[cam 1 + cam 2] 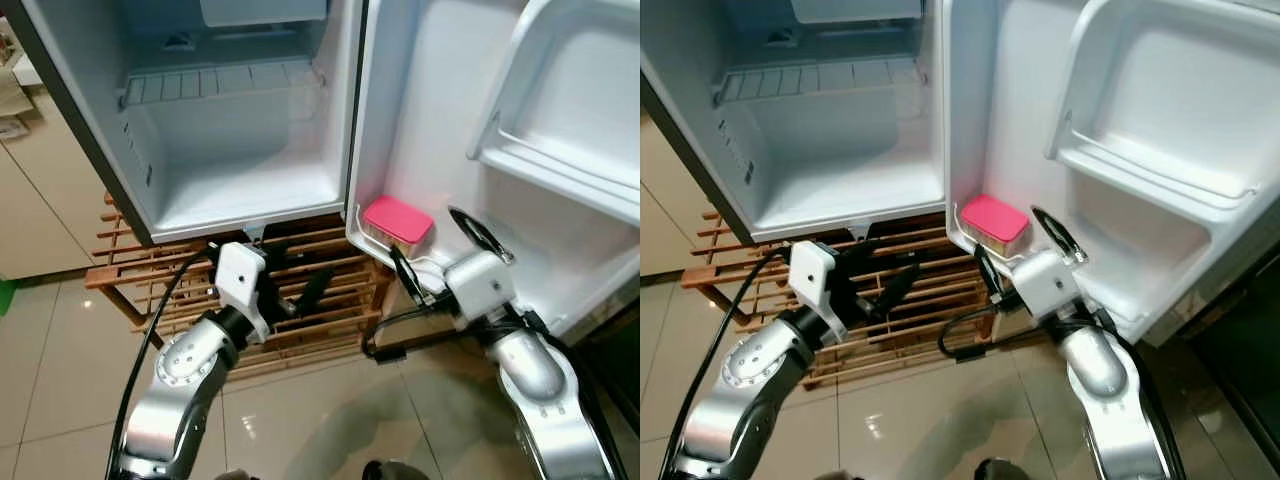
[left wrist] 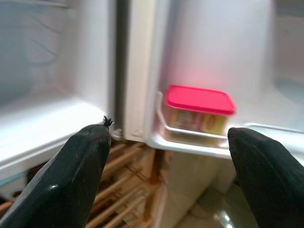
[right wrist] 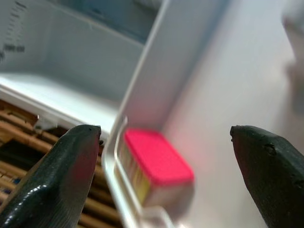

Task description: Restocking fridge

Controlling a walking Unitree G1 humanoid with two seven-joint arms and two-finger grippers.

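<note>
Both black claws spread, right claw (image 1: 440,250) near glossy pink-lidded box (image 1: 397,221), left claw (image 1: 290,285).

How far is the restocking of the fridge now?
Done: one pink-lidded container sits in the lowest shelf of the open fridge door. In hand: nothing; the right gripper near that shelf and the left gripper are both open. Left: the fridge's main compartment holds no goods.

Home kitchen: open fridge (image 1: 240,130) on slatted wooden stand (image 1: 300,290), tiled floor (image 1: 60,380).
</note>
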